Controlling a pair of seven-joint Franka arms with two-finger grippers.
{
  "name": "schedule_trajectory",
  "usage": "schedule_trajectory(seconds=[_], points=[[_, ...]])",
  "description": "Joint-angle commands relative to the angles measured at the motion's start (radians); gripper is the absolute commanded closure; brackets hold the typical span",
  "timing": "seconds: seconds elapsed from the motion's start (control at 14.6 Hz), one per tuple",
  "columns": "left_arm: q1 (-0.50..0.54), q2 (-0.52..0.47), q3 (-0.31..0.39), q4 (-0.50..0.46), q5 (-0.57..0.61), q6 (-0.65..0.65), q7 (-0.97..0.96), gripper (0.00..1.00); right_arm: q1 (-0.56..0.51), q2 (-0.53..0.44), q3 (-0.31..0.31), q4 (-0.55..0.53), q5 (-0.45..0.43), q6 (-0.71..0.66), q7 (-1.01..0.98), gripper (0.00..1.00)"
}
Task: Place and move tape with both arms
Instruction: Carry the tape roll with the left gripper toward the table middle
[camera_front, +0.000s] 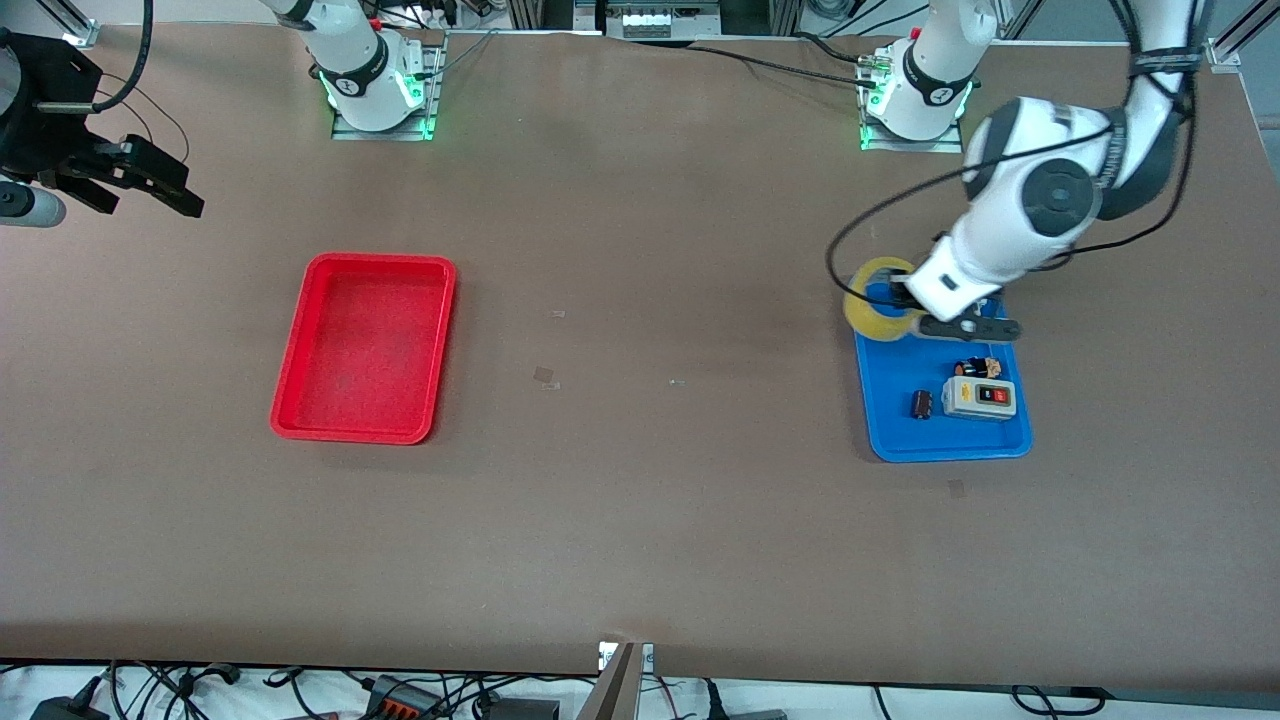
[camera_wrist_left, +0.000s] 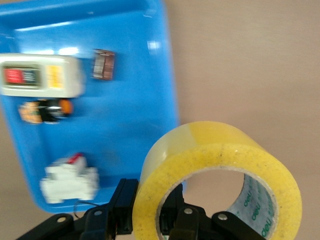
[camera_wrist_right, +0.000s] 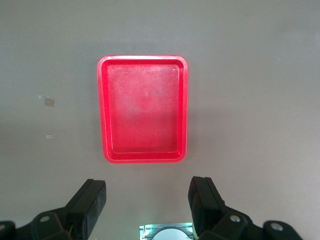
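Observation:
The tape (camera_front: 872, 312) is a translucent yellow roll, held roughly flat over the corner of the blue tray (camera_front: 900, 442) nearest the left arm's base. My left gripper (camera_front: 903, 301) is shut on the roll's wall, one finger inside the ring and one outside. This shows in the left wrist view, with the tape (camera_wrist_left: 220, 165) in my left gripper (camera_wrist_left: 150, 202) above the tray's edge (camera_wrist_left: 135, 125). My right gripper (camera_front: 140, 185) is open and empty, up in the air at the right arm's end of the table. In its wrist view my right gripper (camera_wrist_right: 147, 200) looks down on the red tray (camera_wrist_right: 102, 115).
The blue tray holds a grey switch box (camera_front: 980, 397), a small black cylinder (camera_front: 921, 404) and a black-and-orange part (camera_front: 978, 367). A white part (camera_wrist_left: 70, 182) shows in the left wrist view. The empty red tray (camera_front: 300, 340) lies toward the right arm's end.

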Motion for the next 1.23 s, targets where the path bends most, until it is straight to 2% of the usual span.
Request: schedule_trajectory(seconds=[0.0, 0.14, 0.27, 0.69, 0.82, 1.17], points=[[-0.003, 0.133, -0.107, 0.123, 0.016, -0.011, -0.168, 0.82, 0.001, -0.011, 0.0, -0.005, 0.003, -0.001, -0.007, 0.01], [-0.022, 0.221, -0.144, 0.205, 0.016, -0.011, -0.248, 0.82, 0.001, -0.011, 0.0, -0.005, 0.003, -0.003, -0.009, 0.01], [-0.087, 0.281, -0.141, 0.263, 0.027, -0.01, -0.308, 0.82, 0.0, -0.009, 0.0, -0.005, 0.003, -0.003, -0.009, 0.01], [-0.205, 0.531, -0.143, 0.478, 0.218, -0.01, -0.532, 0.82, 0.0, -0.008, -0.001, -0.005, 0.003, -0.001, -0.009, 0.01], [-0.213, 0.581, -0.143, 0.516, 0.271, -0.008, -0.584, 0.82, 0.0, -0.005, -0.001, -0.005, 0.003, 0.0, -0.009, 0.01], [-0.248, 0.621, -0.141, 0.526, 0.274, 0.053, -0.607, 0.82, -0.002, 0.0, -0.001, -0.003, 0.003, 0.003, -0.009, 0.01]])
